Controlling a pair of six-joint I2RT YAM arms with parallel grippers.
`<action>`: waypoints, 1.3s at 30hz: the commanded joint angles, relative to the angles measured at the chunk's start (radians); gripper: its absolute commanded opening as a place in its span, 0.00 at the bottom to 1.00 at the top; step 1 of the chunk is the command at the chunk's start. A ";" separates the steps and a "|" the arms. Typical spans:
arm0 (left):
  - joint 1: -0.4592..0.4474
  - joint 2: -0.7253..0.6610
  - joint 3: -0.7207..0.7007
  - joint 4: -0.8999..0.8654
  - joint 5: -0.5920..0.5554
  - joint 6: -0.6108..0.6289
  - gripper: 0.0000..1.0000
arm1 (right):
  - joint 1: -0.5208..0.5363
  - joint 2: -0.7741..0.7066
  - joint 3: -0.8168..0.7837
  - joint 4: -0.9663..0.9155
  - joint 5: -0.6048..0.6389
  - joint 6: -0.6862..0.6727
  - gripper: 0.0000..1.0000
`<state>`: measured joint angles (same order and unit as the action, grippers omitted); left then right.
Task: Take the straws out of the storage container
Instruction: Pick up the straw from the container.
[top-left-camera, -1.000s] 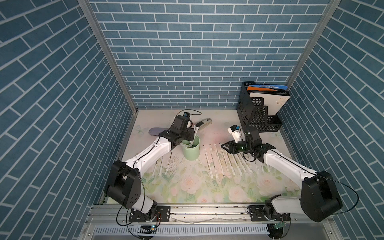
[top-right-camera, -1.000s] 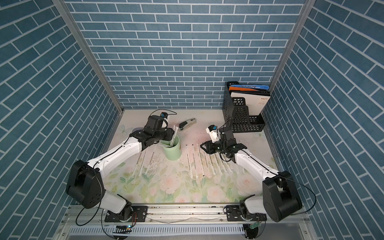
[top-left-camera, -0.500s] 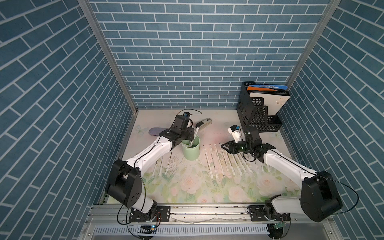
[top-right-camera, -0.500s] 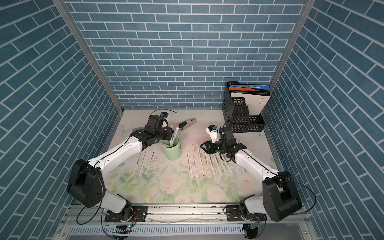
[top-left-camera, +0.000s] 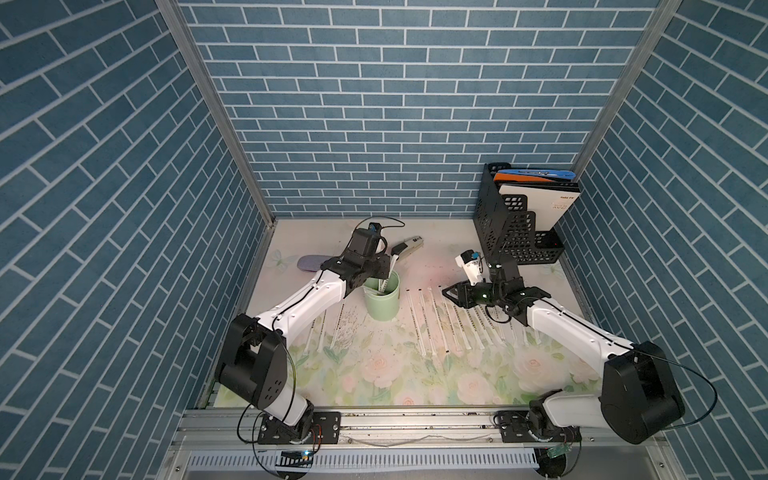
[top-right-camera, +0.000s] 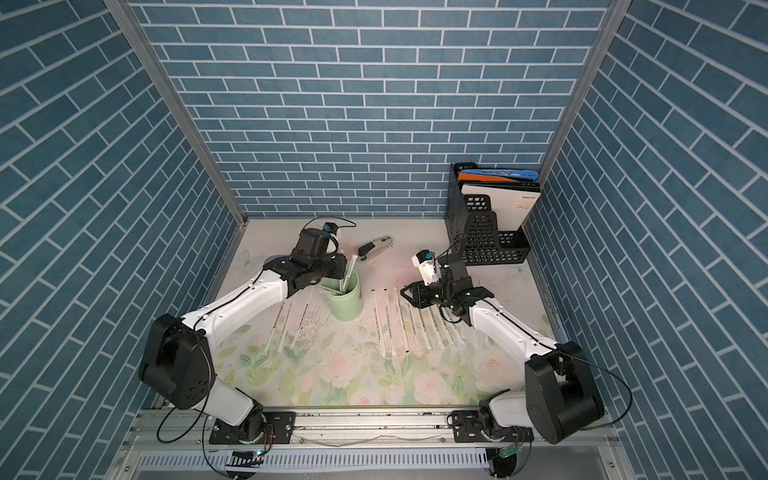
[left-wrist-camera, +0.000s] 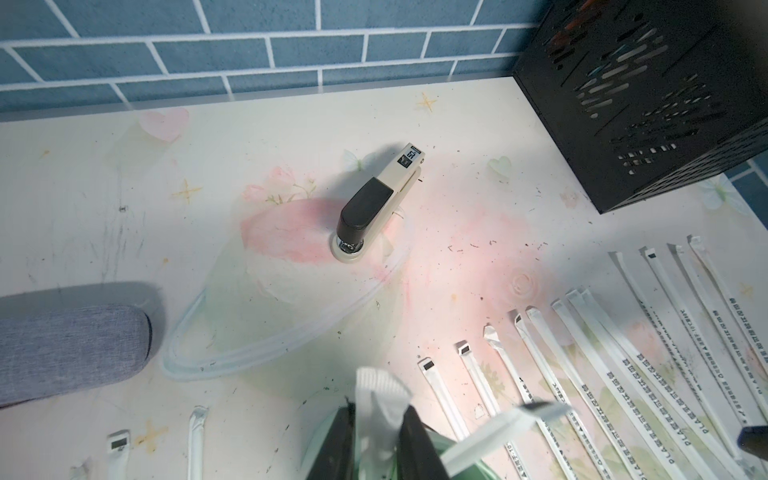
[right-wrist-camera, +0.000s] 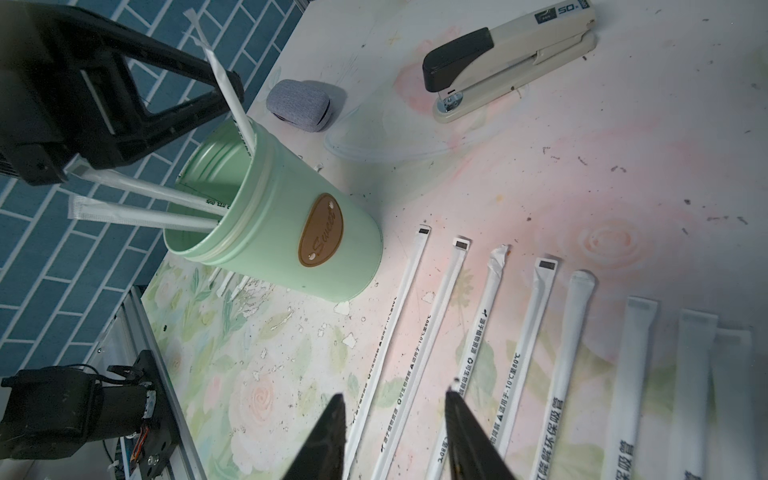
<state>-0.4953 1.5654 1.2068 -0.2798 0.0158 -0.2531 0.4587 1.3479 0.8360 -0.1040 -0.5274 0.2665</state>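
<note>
The storage container (top-left-camera: 381, 301) (top-right-camera: 343, 301) is a mint-green cup with a brown oval label (right-wrist-camera: 321, 230), standing upright left of the middle. My left gripper (top-left-camera: 385, 272) (left-wrist-camera: 379, 432) hovers over its mouth, shut on one white straw (left-wrist-camera: 376, 399) (right-wrist-camera: 232, 99) that leans out of the cup. Two more straws (right-wrist-camera: 141, 205) lean against the cup's other rim. Several straws (top-left-camera: 449, 324) lie in a row on the mat to the cup's right, and a few more (top-left-camera: 332, 332) to its left. My right gripper (top-left-camera: 446, 293) (right-wrist-camera: 395, 399) is open just above the row's far ends, holding nothing.
A beige and black stapler (top-left-camera: 407, 245) (left-wrist-camera: 374, 203) lies behind the cup. A grey fabric case (top-left-camera: 311, 262) (left-wrist-camera: 70, 345) rests near the left wall. The black perforated file holder (top-left-camera: 515, 224) with folders stands in the back right corner.
My left gripper's jaws have narrowed onto the straw at the cup's mouth. That arm has shifted slightly; my right arm hasn't moved.
</note>
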 joint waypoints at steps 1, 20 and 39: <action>-0.004 -0.005 0.023 -0.016 -0.010 0.005 0.17 | 0.006 0.002 0.010 0.001 -0.008 0.020 0.39; -0.003 -0.061 0.098 -0.103 -0.024 0.018 0.11 | 0.006 0.008 0.032 0.005 -0.017 0.023 0.39; -0.004 -0.212 0.335 -0.306 -0.136 0.062 0.11 | 0.007 0.010 0.043 0.034 -0.043 0.019 0.40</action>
<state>-0.4957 1.3857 1.4887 -0.5144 -0.0677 -0.2199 0.4603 1.3502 0.8448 -0.0887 -0.5484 0.2665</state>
